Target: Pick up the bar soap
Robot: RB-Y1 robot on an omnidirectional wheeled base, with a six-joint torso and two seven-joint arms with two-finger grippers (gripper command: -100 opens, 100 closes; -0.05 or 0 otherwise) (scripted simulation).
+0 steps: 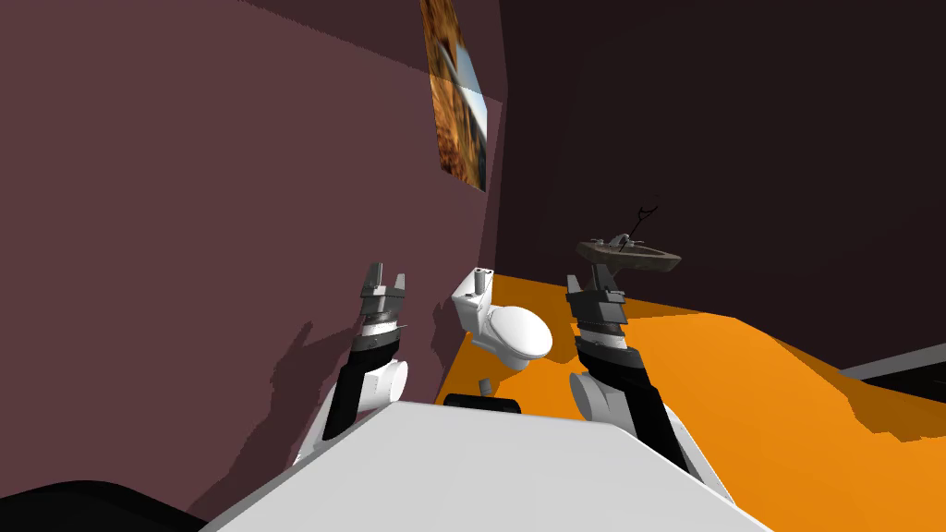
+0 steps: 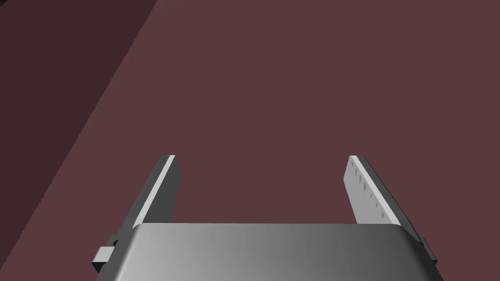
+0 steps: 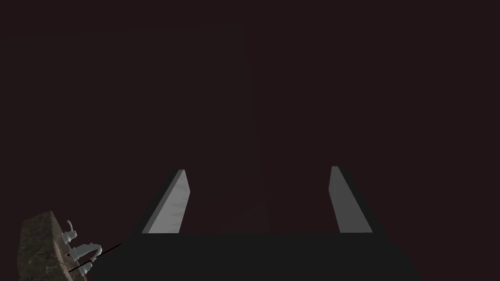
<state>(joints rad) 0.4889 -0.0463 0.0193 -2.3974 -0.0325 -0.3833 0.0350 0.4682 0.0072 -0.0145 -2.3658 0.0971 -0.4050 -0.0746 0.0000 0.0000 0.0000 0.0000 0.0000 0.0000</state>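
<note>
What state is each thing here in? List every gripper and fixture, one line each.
left gripper, open, empty, facing the maroon wall
right gripper, open, empty, facing the dark wall
toilet, lid down, standing on the orange floor
sink, mounted on the dark wall

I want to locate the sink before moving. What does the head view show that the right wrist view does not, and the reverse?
Head view only: white toilet, wall picture, orange floor, left end effector. Right wrist view only: inner faces of the right fingers, clearly apart. Both: the dark sink with its taps, and the right end effector.
</note>
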